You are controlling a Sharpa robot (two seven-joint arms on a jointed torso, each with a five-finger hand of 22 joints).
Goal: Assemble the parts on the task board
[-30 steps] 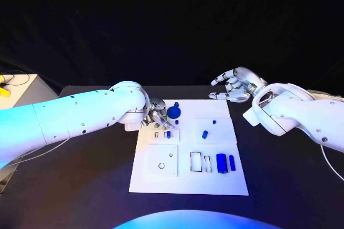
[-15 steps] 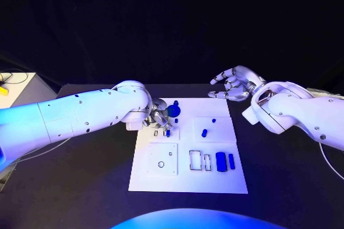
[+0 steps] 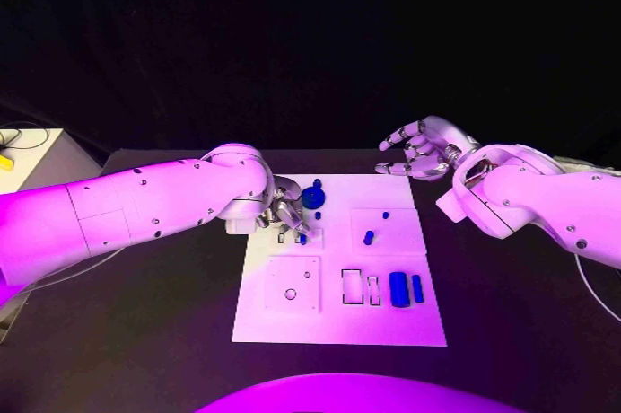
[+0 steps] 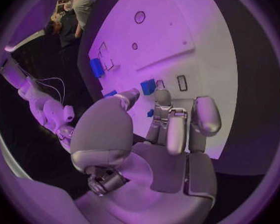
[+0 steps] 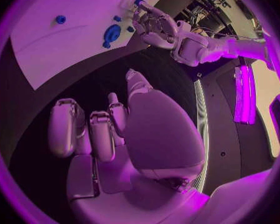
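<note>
At the centre of the black table point(image 3: 155, 323) lies the white task board point(image 3: 340, 328), its long side running away from the robot. Its near half carries a raised square plate with a small round hole point(image 3: 290, 294) and, beside that, two empty rectangular slots next to two upright blue blocks point(image 3: 398, 289). Farther back, a second raised plate holds two small blue pegs point(image 3: 369, 238). A round blue gear-like part point(image 3: 313, 197) sits near the board's far-left corner.

The left hand point(image 3: 287, 212) hangs over the far-left part of the board, just beside the gear-like part. The left wrist view shows its fingertips point(image 4: 162, 97) curled down at a small blue piece point(image 4: 148, 87) next to two little rectangular slots; whether the piece is actually pinched cannot be told.

The right hand point(image 3: 419, 152) is raised beyond the board's far-right corner, off the board, fingers apart and loosely bent, grasping nothing.
</note>
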